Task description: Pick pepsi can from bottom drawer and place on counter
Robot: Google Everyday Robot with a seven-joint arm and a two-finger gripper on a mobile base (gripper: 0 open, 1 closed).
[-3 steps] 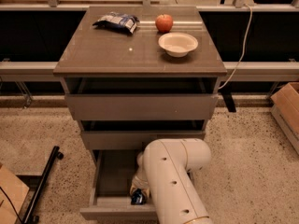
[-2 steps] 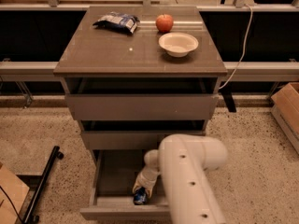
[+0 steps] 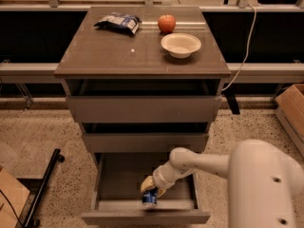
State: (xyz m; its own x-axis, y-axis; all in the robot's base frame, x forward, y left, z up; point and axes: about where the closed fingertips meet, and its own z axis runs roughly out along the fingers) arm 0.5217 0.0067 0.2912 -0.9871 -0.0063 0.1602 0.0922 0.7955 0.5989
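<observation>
The bottom drawer point(image 3: 114, 177) is pulled open below two other drawers. The pepsi can point(image 3: 149, 198), dark blue with a silver top, is held in my gripper above the drawer's front, just right of centre. My gripper point(image 3: 151, 186) reaches over the drawer from the right on a white arm, and its yellowish fingers hold the top of the can. The counter point(image 3: 114, 51) is the glossy grey-brown top of the cabinet, far above the gripper.
On the counter lie a blue-and-white snack bag point(image 3: 118, 22), a red apple point(image 3: 166, 23) and a white bowl point(image 3: 180, 44). A cardboard box point(image 3: 290, 109) stands on the floor at right. A black bar point(image 3: 43, 186) lies on the floor at left.
The arm has swung to the right and extended, so the wrist now reaches over the drawer from the right. The can is uncovered and shows above the drawer's front.
</observation>
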